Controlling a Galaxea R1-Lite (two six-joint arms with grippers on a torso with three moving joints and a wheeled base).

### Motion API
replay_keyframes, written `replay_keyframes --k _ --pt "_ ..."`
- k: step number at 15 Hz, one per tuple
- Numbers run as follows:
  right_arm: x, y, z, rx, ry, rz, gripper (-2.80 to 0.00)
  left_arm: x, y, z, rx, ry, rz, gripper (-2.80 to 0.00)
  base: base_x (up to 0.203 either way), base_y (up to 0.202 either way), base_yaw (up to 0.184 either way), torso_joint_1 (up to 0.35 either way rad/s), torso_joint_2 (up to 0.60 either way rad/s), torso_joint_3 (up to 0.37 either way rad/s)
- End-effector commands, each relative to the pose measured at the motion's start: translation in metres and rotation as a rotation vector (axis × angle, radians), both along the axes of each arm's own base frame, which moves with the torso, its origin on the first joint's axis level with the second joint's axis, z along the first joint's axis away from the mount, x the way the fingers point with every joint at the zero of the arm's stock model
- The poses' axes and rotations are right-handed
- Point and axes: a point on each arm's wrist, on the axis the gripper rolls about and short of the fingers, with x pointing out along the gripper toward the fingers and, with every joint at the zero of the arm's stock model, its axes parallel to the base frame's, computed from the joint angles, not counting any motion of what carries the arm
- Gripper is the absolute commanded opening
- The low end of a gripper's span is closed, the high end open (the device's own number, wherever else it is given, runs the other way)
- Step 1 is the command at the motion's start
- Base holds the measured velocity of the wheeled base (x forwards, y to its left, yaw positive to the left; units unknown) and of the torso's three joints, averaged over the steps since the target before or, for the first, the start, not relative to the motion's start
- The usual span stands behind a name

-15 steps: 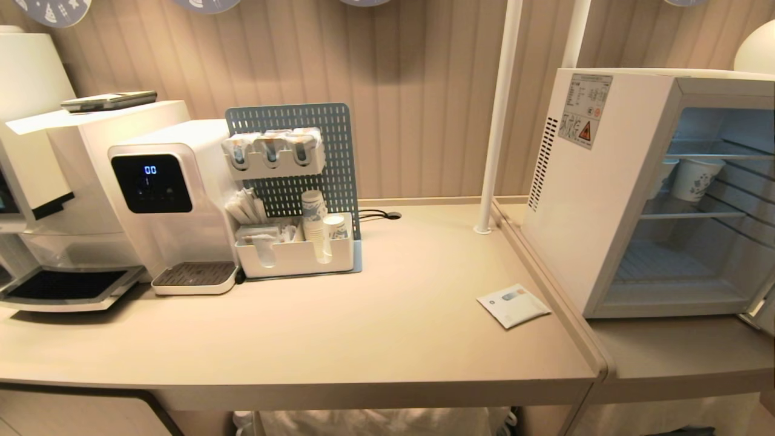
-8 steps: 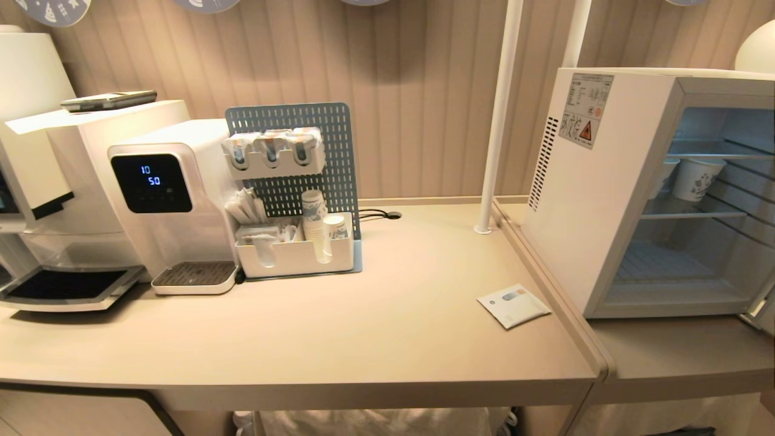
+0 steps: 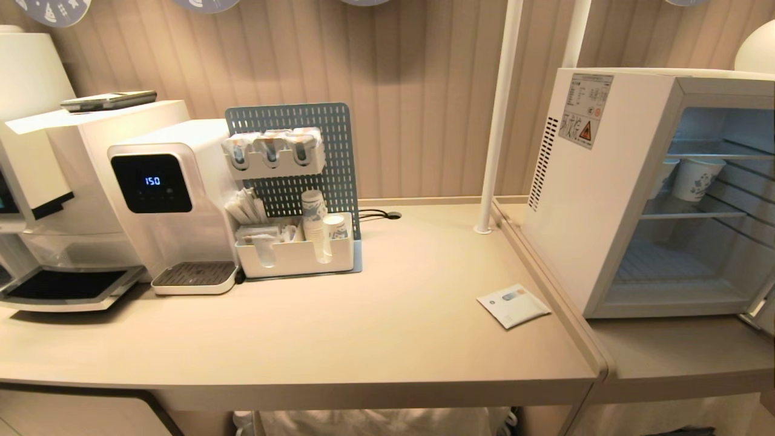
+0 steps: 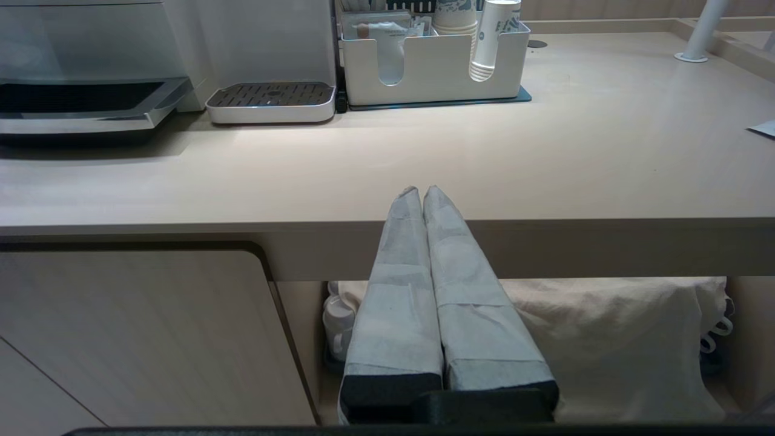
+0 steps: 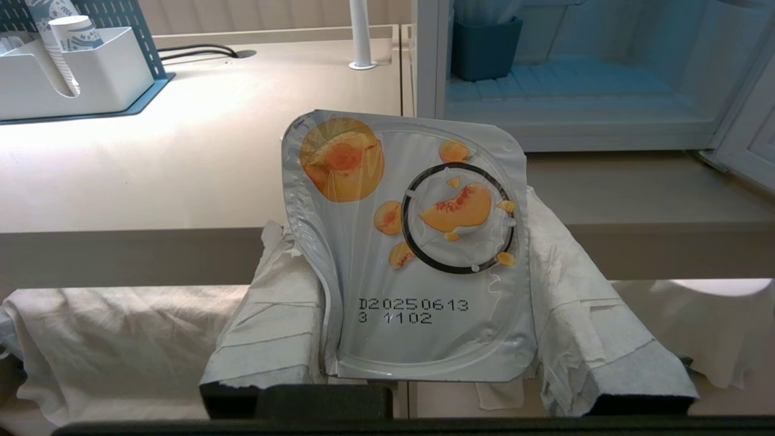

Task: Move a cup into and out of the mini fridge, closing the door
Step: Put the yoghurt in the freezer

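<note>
The cup [image 5: 412, 242], a white yogurt-style pot, shows its foil lid with peach pictures and a printed date. My right gripper [image 5: 408, 224] is shut on it, paper-wrapped fingers [image 5: 272, 303] pressing both sides, just before the counter's front edge. The mini fridge [image 3: 593, 200] stands open at the right, and its lit inside [image 5: 581, 91] lies ahead of the cup. Only an edge of the door [image 3: 764, 309] shows, swung out to the right. My left gripper [image 4: 422, 192] is shut and empty, parked before the counter edge. Neither arm appears in the head view.
Two blue-printed paper cups [image 3: 695, 177] stand on the fridge's lower wire shelf. A water dispenser [image 3: 163, 200] and a white organiser [image 3: 296, 254] with cup stacks sit at the back left. A flat packet [image 3: 513, 306] lies near the counter seam beside a white pole [image 3: 496, 121].
Only the digits on the water dispenser's display differ. Nothing else in the head view has moved.
</note>
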Motion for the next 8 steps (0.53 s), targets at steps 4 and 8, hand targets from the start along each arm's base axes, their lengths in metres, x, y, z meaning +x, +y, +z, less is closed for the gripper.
replay_keyframes --k 4,8 --pt "0.0003 0.0000 0.0000 0.003 0.004 0.000 -2.80 -0.0001 0.0000 0.0000 0.000 -0.001 0.000 -2.80 -0.096 0.000 0.000 0.004 0.01 0.001" --pt "0.0003 0.0000 0.0000 0.002 0.004 -0.001 -2.80 -0.0001 0.0000 0.0001 0.006 -0.003 0.000 -2.80 -0.033 0.000 -0.001 0.001 0.00 0.002"
